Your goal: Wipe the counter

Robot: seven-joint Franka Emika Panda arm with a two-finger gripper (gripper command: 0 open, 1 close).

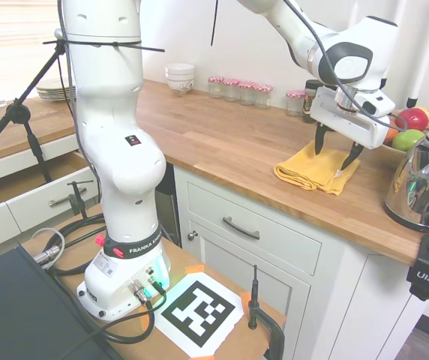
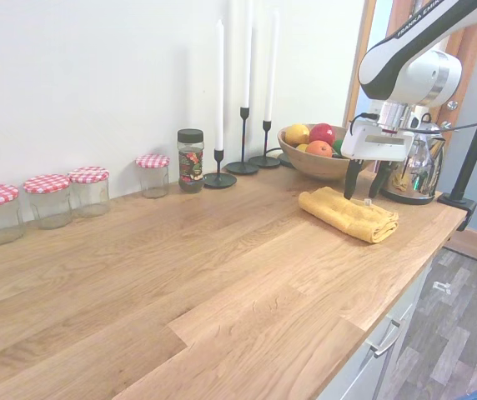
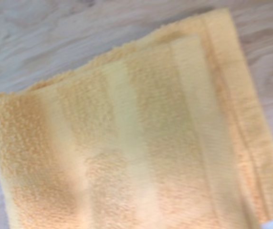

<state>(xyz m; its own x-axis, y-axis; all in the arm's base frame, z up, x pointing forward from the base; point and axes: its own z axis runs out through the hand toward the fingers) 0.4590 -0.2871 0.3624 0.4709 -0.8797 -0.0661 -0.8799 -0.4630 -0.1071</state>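
Counter (image 1: 222, 142): long brown butcher-block top over white cabinets, running from 9 o'clock to 4 o'clock across the first exterior view; surface bare and dry-looking around the cloth.

Kettle (image 1: 424, 180): shiny metal, at 3 o'clock of the cloth, near it.

Fruit bowl (image 2: 313, 162): wooden, at the wall side, close behind the gripper.

Yellow cloth (image 1: 317, 168): folded towel lying flat near the counter's front edge; filled the wrist view (image 3: 127, 138).

Gripper (image 1: 333, 156): hung directly over the cloth, fingers parted fairly wide, tips just above the fabric, holding nothing.

Handling note, a judgement: the step in hand looked to be grasping the cloth. Descend straight, pinch a thick fold near the middle, then sweep toward 9 o'clock, away from kettle and bowl, keeping steady downward pressure.
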